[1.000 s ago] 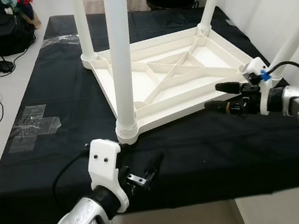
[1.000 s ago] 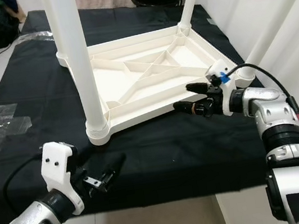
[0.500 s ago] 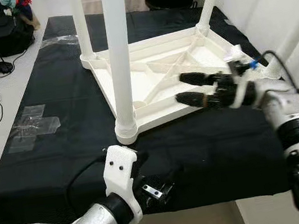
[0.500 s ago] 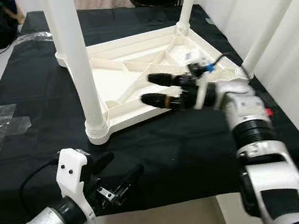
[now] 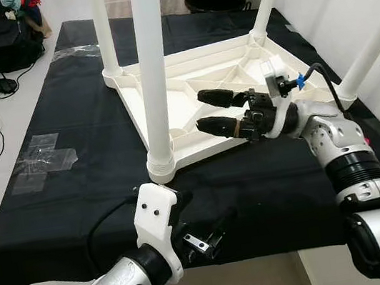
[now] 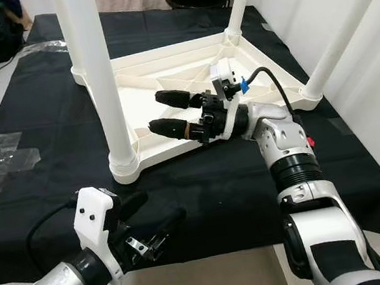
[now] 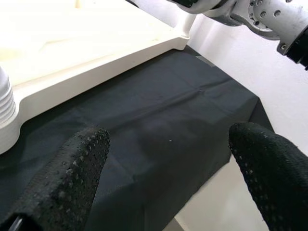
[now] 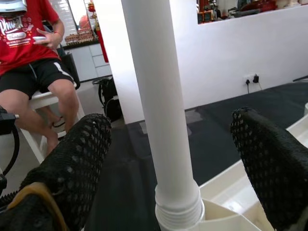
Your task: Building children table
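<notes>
We see the white children's table [image 5: 205, 104] lying upside down on the black cloth [image 5: 73, 132] covering the bench, legs pointing up. Our right claw [image 5: 208, 113] hovers above its ribbed underside, fingers spread wide, aimed at the near leg [image 5: 151, 69]. Our left claw [image 5: 205, 216] hangs released over the cloth's front edge, grasping nothing.

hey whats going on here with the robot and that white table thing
A white children's table lies upside down on a black cloth, its legs pointing up. The right gripper reaches over the table's underside with its fingers open, aimed at the nearest leg but not touching it. The left gripper hovers open near the front edge of the cloth, holding nothing. In the right wrist view, a person sits on a white stool in the background.
</notes>
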Robot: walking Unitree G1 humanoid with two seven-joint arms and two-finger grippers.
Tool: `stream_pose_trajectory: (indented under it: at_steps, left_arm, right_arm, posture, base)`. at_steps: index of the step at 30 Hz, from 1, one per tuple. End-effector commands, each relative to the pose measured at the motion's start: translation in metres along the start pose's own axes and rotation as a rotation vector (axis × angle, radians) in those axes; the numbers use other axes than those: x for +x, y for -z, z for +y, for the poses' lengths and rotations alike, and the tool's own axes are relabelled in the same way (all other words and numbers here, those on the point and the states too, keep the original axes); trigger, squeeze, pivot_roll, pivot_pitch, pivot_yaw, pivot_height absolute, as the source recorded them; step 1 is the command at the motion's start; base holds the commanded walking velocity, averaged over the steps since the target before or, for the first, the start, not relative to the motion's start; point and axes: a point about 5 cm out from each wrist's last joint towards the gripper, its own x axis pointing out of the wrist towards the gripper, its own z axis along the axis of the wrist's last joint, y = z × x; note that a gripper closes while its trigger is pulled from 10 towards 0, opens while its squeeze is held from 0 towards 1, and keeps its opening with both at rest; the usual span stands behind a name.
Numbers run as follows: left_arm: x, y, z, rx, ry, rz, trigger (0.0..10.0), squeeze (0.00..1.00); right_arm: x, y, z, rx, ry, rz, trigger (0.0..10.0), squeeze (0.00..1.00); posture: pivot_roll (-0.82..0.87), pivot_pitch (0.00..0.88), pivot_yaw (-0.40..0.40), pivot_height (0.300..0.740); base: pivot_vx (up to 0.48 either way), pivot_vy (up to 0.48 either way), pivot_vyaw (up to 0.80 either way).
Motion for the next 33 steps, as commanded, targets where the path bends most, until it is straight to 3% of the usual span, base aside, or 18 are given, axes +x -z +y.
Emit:
stream_pose_trajectory:
  at_steps: [1,8,33]
  left_arm:
    - [0.0,-0.001,-0.004,0.0,0.028,-0.002,10.0,0.0]
    - [0.002,-0.007,-0.008,-0.014,0.045,-0.037,10.0,0.0]
    - [0.004,-0.009,-0.007,-0.017,0.04,-0.049,10.0,0.0]
  right_arm:
    - [0.011,-0.003,0.001,-0.01,0.003,-0.022,10.0,0.0]
    - [0.039,0.005,0.004,-0.016,0.032,-0.041,10.0,0.0]
    - [0.077,-0.005,0.006,-0.018,0.036,-0.131,10.0,0.0]
  posture:
    - [0.08,0.173,-0.119,0.74]
    - [0.08,0.171,-0.119,0.74]
    - [0.08,0.176,-0.13,0.74]
  base:
    - [0.0,0.0,0.0]
    - [0.0,0.0,0.0]
    - [0.0,0.0,0.0]
